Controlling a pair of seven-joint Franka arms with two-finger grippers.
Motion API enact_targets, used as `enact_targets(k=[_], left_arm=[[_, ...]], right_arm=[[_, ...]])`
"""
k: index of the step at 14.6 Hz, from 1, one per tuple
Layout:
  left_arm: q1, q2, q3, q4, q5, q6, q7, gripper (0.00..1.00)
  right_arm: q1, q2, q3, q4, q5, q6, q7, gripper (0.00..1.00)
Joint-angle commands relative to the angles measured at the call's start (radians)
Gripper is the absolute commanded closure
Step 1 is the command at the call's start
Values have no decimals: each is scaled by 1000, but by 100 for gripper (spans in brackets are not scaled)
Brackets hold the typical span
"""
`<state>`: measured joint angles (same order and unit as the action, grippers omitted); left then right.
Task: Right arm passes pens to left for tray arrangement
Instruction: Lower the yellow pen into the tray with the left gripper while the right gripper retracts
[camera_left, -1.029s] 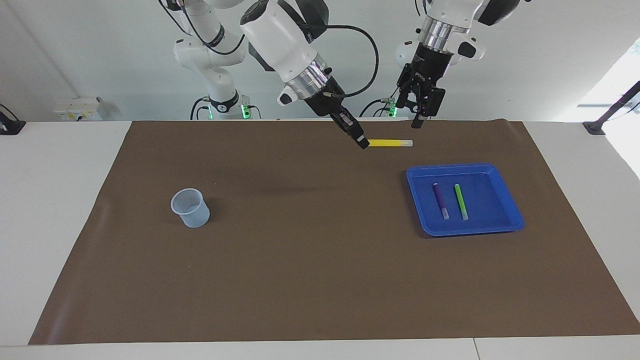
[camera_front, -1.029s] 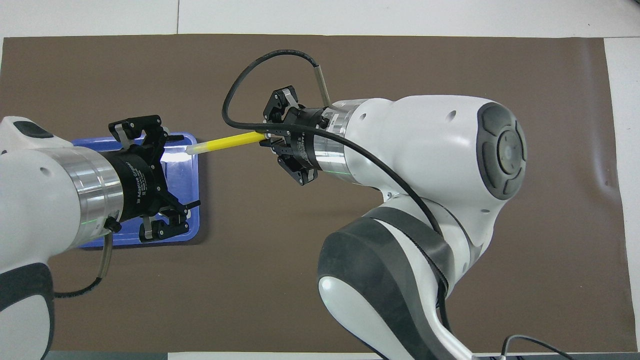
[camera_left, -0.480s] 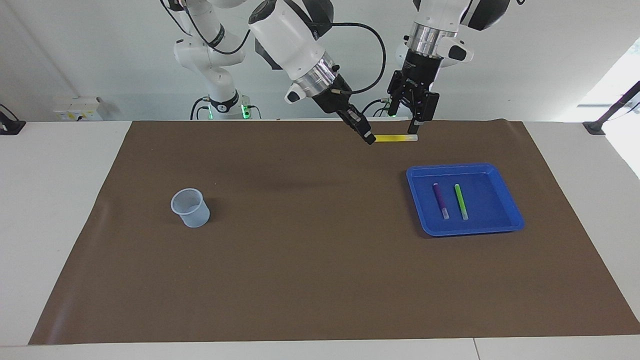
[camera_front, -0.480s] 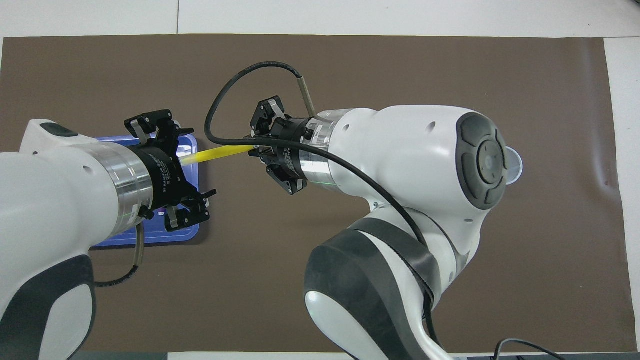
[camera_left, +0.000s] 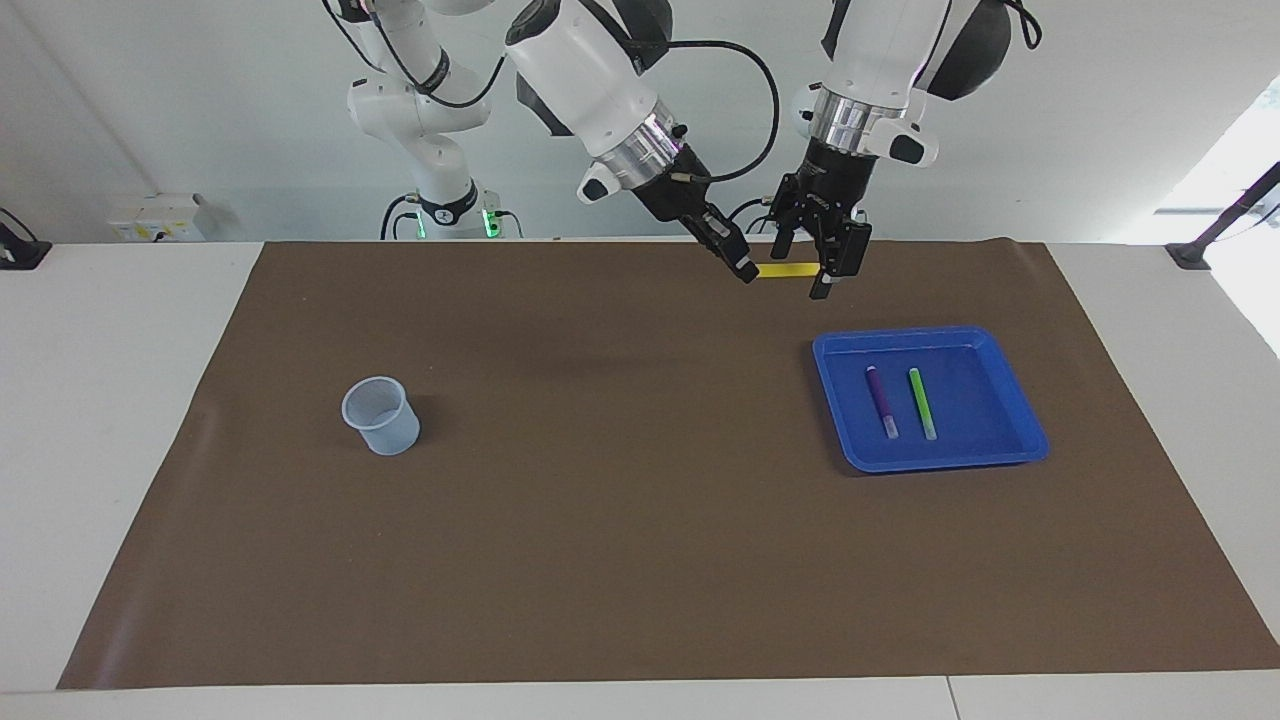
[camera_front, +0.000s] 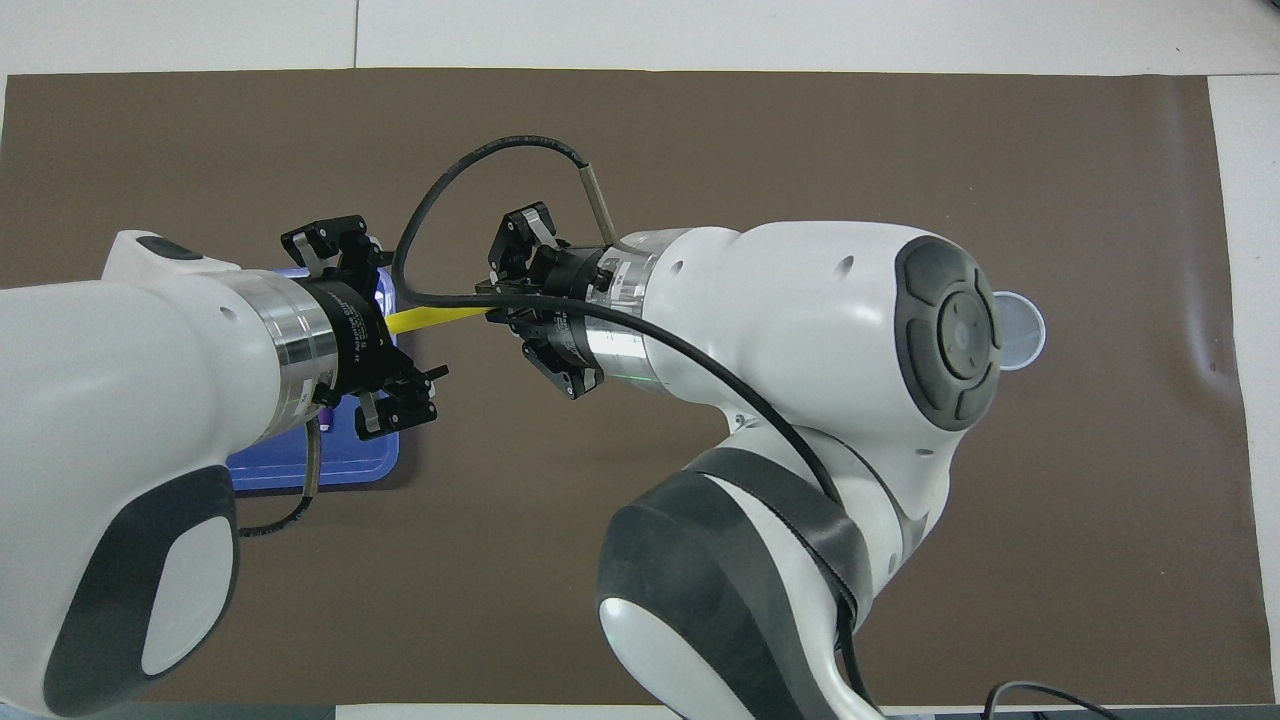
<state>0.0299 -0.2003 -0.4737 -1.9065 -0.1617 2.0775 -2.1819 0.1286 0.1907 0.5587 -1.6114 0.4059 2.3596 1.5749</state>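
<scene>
My right jaws (camera_left: 745, 272) pinch one end of the yellow pen (camera_left: 786, 270), held level above the desk (camera_left: 600, 560); its other end sits between my spread left jaws (camera_left: 822, 268), above the tray (camera_left: 850, 455).

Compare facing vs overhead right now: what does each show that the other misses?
Facing only: the purple pen and green pen lying side by side in the blue tray, and the whole cup.
Overhead only: nothing extra; the arms hide most of the tray and cup.
Both: the right gripper shut on the yellow pen, with the open left gripper straddling its other end.
</scene>
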Motion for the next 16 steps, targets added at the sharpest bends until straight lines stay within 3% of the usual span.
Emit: enact_targets(k=[1,8,10,12,15,16], left_arm=[[-1,-10,-5,-11,24,13,-16,5],[1,-16,-5,14,45,-22,-15,17],[1,-19,-5,12,45,-22,-15,28],[1,-19,-5,11,45,-22,-15,48],[1,-19,-5,11,47,-22,-15,100],[1,-19,-5,11,47,-20,-15,100]], right_arm=[[-7,9,15,15,-2,1,19,100],[-7,9,15,13,-2,3,16,100],[-7,9,15,10,-2,3,14,100],[-7,9,15,10,-2,4,13,100],[-7,9,15,10,-4,4,11,100],[-7,9,15,10,-4,4,11,100]])
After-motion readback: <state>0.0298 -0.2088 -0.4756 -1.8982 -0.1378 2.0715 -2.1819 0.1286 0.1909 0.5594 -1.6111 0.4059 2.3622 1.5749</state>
